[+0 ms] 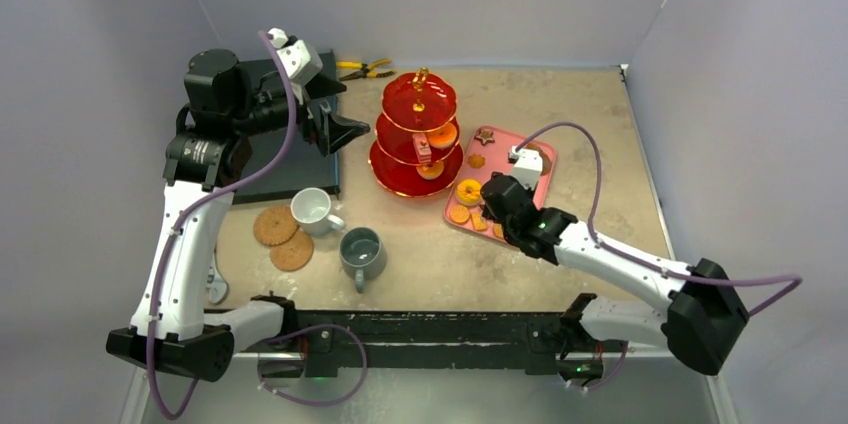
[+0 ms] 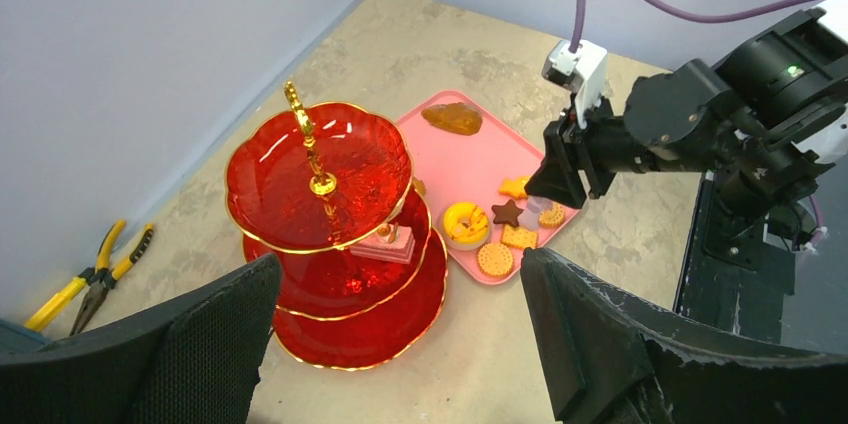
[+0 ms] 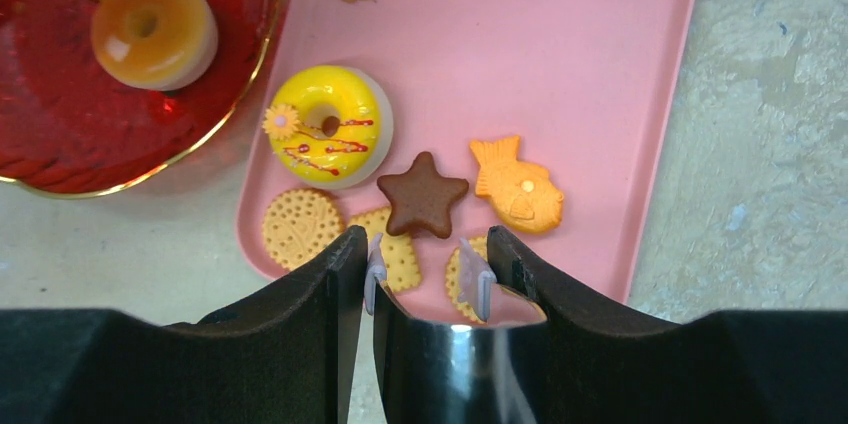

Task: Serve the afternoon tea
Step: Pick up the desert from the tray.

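Observation:
The red three-tier stand (image 1: 418, 134) holds an orange doughnut (image 3: 153, 29) and a pink cake slice (image 2: 385, 242). Right of it a pink tray (image 1: 540, 159) carries a yellow doughnut (image 3: 328, 126), a brown star biscuit (image 3: 422, 194), a fish biscuit (image 3: 518, 192) and a round biscuit (image 3: 301, 227). My right gripper (image 3: 425, 249) is shut on shiny metal tongs (image 3: 470, 354), whose clear tips hover over a square cracker (image 3: 400, 259) at the tray's near end. My left gripper (image 2: 400, 324) is open and empty, raised left of the stand. A white mug (image 1: 312, 209) and a grey mug (image 1: 361, 252) stand beside two cork coasters (image 1: 275, 225).
Yellow-handled pliers (image 1: 363, 69) lie at the back wall behind the stand. A flat dark slab (image 1: 290, 169) lies at the left under my left arm. Walls close in the table on three sides.

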Controlling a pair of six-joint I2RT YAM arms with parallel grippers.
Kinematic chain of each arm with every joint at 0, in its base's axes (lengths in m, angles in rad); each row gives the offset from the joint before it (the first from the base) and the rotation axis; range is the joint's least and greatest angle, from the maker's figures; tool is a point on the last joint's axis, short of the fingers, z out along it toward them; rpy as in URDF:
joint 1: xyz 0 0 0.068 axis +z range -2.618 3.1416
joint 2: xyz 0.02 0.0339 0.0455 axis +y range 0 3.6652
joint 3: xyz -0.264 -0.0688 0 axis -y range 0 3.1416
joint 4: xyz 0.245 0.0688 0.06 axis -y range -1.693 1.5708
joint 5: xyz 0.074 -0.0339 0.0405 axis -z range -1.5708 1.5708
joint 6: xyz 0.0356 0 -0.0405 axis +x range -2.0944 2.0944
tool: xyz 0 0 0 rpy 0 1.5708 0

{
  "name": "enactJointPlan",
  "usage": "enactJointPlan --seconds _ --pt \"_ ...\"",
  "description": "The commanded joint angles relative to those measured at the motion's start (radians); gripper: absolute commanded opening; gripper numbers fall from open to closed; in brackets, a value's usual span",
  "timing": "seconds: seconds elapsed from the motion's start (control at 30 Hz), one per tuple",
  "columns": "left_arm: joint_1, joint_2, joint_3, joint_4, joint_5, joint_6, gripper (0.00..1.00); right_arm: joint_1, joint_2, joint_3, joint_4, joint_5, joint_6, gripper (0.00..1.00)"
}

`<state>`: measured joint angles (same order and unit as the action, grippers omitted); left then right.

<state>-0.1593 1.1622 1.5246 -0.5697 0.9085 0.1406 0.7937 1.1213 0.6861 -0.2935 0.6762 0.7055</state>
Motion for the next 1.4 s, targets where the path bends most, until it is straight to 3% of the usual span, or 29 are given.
enactJointPlan --seconds 0.0,0.47,1.0,1.13,1.37 --pt "0.001 -0.006 0.019 0.025 0.014 -0.009 0.9 -0.014 0.05 0.043 0.085 0.067 0.004 0.49" --pt "0.001 -0.007 0.035 -0.001 0.008 0.01 0.9 -0.07 0.158 0.039 0.254 0.054 -0.088 0.5" --pt "0.001 -0.008 0.041 -0.007 0.012 0.011 0.89 -0.074 0.257 0.048 0.214 0.048 -0.057 0.48" --pt "0.001 -0.007 0.042 -0.005 0.015 0.008 0.89 -0.074 0.258 0.069 0.184 0.085 -0.051 0.56" --pt "0.001 -0.009 0.045 -0.005 0.011 0.009 0.89 -0.073 0.249 0.07 0.193 0.078 -0.046 0.56"
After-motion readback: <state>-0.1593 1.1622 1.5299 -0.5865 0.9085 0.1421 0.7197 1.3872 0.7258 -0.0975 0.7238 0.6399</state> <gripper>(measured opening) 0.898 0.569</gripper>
